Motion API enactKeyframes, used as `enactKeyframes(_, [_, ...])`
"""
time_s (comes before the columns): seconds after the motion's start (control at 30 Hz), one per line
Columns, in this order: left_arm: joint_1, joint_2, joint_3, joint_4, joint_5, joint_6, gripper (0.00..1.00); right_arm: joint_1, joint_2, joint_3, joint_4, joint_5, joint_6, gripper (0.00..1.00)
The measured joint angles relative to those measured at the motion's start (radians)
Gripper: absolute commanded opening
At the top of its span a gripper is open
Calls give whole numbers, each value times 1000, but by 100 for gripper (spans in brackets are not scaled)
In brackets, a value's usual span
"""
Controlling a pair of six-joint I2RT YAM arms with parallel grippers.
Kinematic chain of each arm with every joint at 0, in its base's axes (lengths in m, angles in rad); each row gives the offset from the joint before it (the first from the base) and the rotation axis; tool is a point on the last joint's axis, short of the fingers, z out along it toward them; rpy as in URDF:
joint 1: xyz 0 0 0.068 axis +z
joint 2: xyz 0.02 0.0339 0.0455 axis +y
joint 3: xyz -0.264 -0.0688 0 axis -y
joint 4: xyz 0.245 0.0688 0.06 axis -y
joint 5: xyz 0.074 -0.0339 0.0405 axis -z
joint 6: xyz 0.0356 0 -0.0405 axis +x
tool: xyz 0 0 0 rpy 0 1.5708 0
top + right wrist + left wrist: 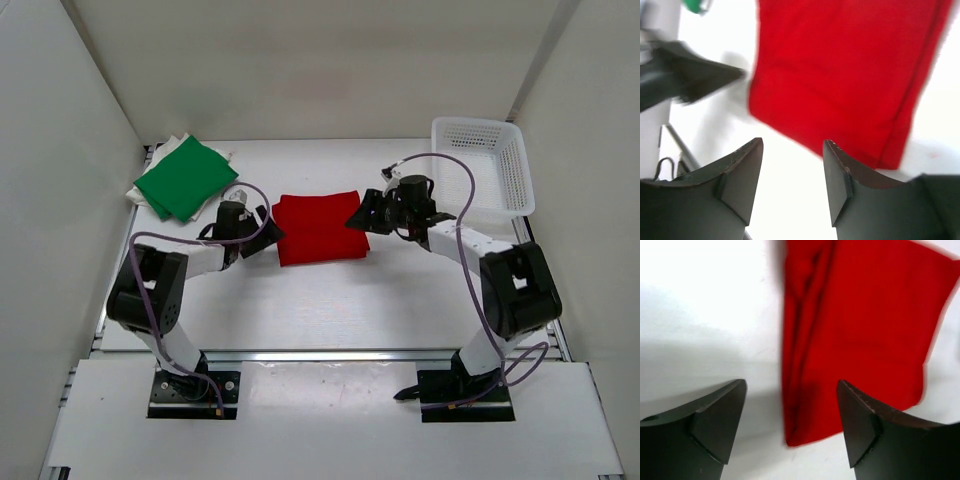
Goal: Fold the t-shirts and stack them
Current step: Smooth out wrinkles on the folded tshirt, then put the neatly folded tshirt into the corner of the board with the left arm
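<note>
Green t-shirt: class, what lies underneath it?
A white t-shirt: only its edges peek out around the green t-shirt. The rest is covered, so its fold cannot be judged.

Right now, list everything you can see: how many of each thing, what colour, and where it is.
red t-shirt: one, red, folded, middle of the table between the two arms
green t-shirt: one, green, folded, far left of the table
white t-shirt: one, white, under the green one, only its edges showing
basket: one, white lattice, far right of the table
table: one, white, under everything
left arm: one, black and white, jaws open at the red t-shirt's left edge
right arm: one, black and white, jaws open at the red t-shirt's right edge
</note>
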Motion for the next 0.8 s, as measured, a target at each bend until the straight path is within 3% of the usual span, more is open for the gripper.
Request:
enactKeyframes(0.1, [-1,66,32,6,4,8,81,11,-100,-61,30,1,14,51])
enactKeyframes(0.23, [-12,167,119,41,32,-2,66,21,-204,-132,59,4,36,51])
enactKeyframes(0.33, [-22,254,179,93,82,-34,44,22,-253,-172,79,5,49,51])
enactKeyframes(0.4, [-37,311,236,91,92,-46,18,21,-285,-204,85,9,55,51])
enactKeyframes(0.47, [-58,364,309,58,90,-48,3,17,-322,-245,88,12,56,52])
enactKeyframes(0.6, [-109,428,501,-79,61,-14,0,-11,-399,-343,101,12,72,50])
enactKeyframes(0.8, [-122,478,905,-317,71,50,0,-61,-451,-454,126,14,97,50])
